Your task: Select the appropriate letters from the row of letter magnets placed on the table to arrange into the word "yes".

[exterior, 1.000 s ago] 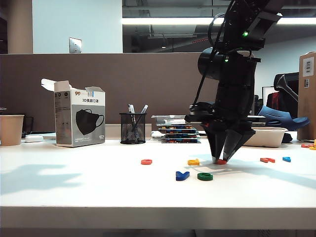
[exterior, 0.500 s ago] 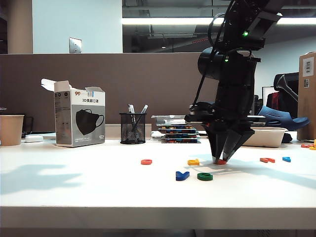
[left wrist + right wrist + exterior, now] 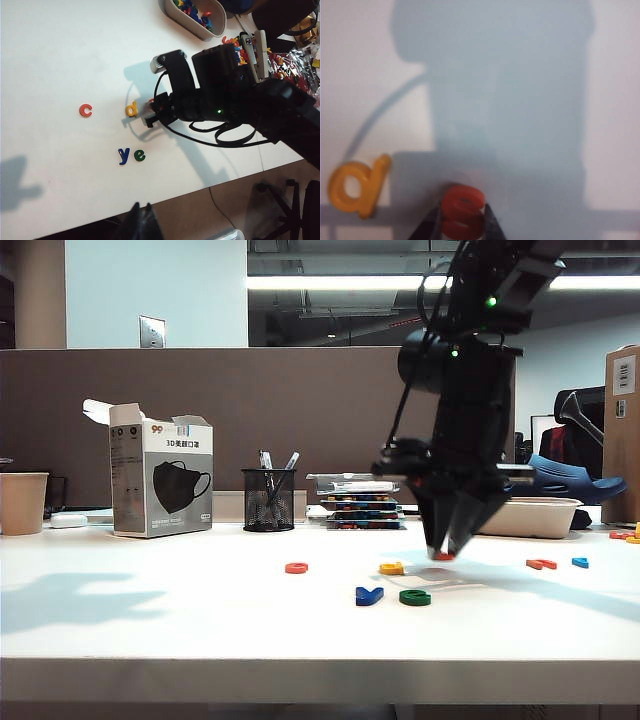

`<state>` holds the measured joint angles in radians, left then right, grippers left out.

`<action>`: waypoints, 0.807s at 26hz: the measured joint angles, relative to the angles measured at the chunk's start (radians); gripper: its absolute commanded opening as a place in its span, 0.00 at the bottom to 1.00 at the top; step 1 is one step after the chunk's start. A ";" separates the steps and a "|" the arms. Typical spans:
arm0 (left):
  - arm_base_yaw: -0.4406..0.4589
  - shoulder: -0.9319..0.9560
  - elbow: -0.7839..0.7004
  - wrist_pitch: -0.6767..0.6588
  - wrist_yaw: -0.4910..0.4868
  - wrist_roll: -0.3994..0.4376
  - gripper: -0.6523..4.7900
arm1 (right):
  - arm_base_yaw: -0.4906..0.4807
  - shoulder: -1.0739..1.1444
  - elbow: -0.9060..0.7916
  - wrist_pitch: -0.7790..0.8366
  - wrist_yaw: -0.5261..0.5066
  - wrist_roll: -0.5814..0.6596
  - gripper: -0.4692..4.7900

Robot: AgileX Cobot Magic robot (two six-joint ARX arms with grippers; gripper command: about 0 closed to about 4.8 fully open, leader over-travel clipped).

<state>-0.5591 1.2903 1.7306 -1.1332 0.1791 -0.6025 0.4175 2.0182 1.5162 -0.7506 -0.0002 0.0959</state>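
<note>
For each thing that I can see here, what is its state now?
Right hand: shut on the red s, raised just above the table.
Left hand: above the table's front edge, holding nothing visible; open or shut unclear.
Blue y: flat, beside the green e.
Yellow letter: flat, untouched.
Mask box: lid flap open.

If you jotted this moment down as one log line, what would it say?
right gripper: shut on red s, just off table | left gripper: away from the letters, state unclear | blue y and green e: placed side by side
</note>
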 measured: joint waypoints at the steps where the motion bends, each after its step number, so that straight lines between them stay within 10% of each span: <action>1: 0.000 0.000 0.000 0.000 0.000 0.000 0.11 | 0.000 0.000 0.027 -0.003 0.000 0.000 0.23; 21: 0.000 0.000 0.000 0.000 0.000 0.000 0.11 | 0.000 -0.142 0.098 -0.217 0.001 0.177 0.23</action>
<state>-0.5591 1.2903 1.7306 -1.1332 0.1787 -0.6025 0.4175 1.8759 1.6138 -0.9680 0.0006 0.2729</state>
